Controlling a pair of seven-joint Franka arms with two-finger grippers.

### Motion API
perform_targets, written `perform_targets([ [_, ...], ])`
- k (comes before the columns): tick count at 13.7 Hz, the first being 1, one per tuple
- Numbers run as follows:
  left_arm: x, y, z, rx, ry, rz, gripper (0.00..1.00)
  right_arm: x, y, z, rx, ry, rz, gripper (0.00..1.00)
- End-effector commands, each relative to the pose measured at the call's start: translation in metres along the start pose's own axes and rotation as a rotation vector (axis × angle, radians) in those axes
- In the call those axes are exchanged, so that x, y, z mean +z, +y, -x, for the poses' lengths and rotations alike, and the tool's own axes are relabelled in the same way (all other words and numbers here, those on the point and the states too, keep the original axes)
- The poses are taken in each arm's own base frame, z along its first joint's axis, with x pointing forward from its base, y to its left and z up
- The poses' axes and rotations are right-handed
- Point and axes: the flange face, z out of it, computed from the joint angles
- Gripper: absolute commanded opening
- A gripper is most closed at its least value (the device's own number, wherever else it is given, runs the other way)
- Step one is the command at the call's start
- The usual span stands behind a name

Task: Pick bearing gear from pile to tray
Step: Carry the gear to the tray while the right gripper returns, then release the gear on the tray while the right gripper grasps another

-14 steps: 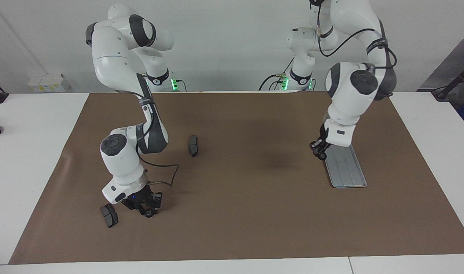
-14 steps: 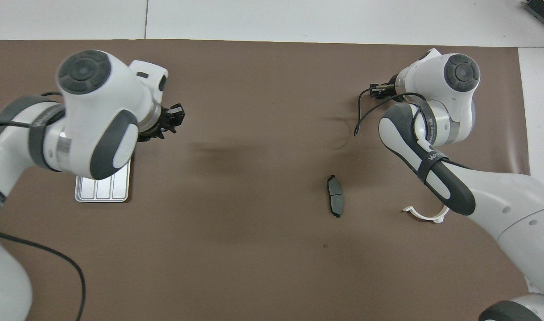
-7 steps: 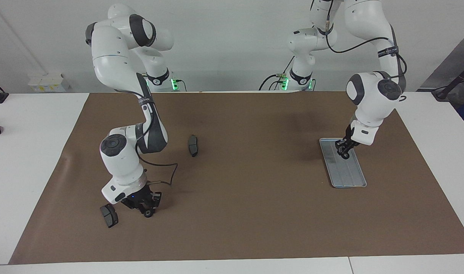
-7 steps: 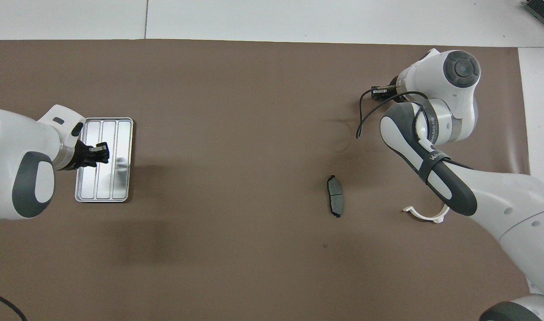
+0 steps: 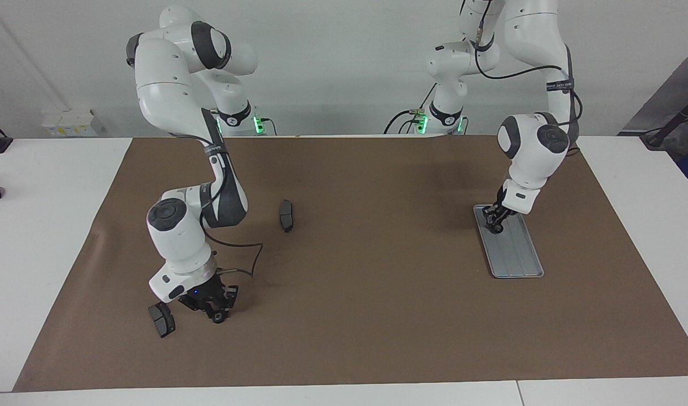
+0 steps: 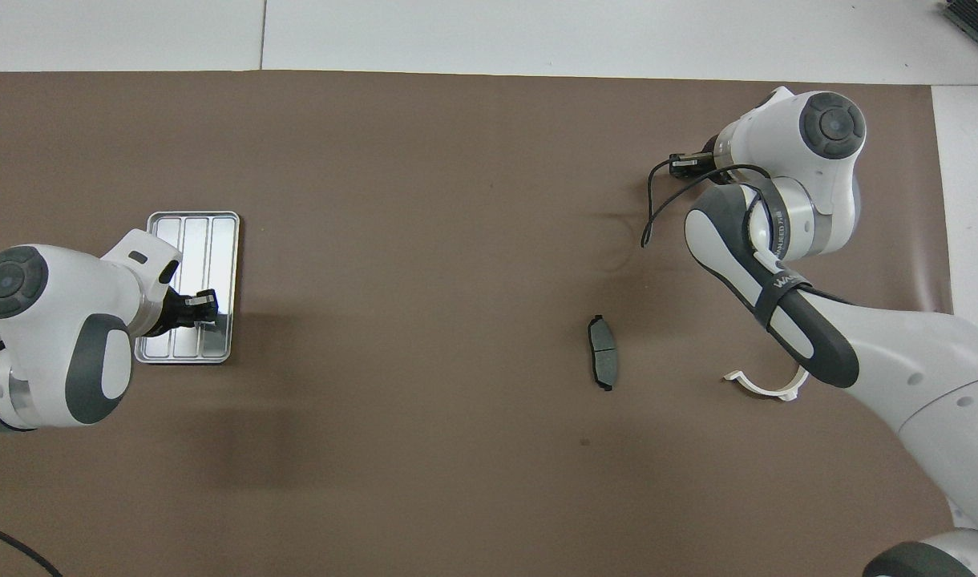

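Over the tray's (image 5: 519,256) end nearer to the robots, the left gripper (image 5: 495,223) hangs low, close to the ridged metal. I cannot tell if its jaws are spread or pressed together, and I cannot see if something small is between them. The tray lies flat on the brown mat (image 5: 378,316), at the left arm's end of the table.

Well apart from the tray, toward the right arm's end of the table, the right gripper (image 5: 215,312) is low over the mat. How its jaws stand I cannot tell. I cannot make out a black ring with certainty at either gripper.

The facing view shows 2 dark pieces. The first brake pad (image 5: 286,215) lies between the tray and the right arm. The second brake pad (image 5: 162,320) lies just beside the right gripper, farther from the robots than the tray. In the overhead view the right arm covers this second piece. There only the first brake pad (image 6: 603,353) shows, together with a white half-ring bracket (image 6: 765,386), which the facing view does not show.

The mat covers most of a white table (image 5: 45,225). Above it is a plain pale wall (image 5: 344,67), and green lights (image 5: 258,125) glow at the arm bases.
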Motion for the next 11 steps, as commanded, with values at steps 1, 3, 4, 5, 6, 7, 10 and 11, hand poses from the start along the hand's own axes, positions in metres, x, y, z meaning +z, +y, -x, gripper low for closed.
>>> perform_targets([
  [1,-0.020,0.003,-0.003,0.015,0.032,0.014,1.00,-0.007,-0.005,-0.004,-0.011,0.022,-0.004,0.00],
  [3,-0.053,0.007,-0.021,0.016,0.004,0.007,1.00,-0.022,-0.042,-0.008,-0.045,0.044,-0.025,0.00],
  [4,-0.068,0.008,-0.026,0.016,-0.005,0.003,1.00,-0.022,-0.071,-0.006,-0.064,0.049,-0.032,0.00],
  [5,-0.084,0.010,-0.032,0.015,-0.007,0.003,1.00,-0.031,-0.096,-0.011,-0.054,0.077,-0.045,0.00],
  [6,-0.100,0.012,-0.038,0.015,-0.010,0.003,1.00,-0.037,-0.130,-0.011,-0.056,0.099,-0.064,0.00],
  [7,-0.114,0.013,-0.043,0.016,-0.016,0.000,1.00,-0.046,-0.158,-0.013,-0.057,0.121,-0.081,0.00],
  [10,-0.163,0.018,-0.054,0.020,-0.024,-0.004,1.00,-0.060,-0.256,0.010,-0.102,0.139,-0.131,0.00],
  [11,-0.177,0.021,-0.056,0.021,-0.017,0.001,1.00,-0.065,-0.289,0.023,-0.102,0.142,-0.149,0.00],
])
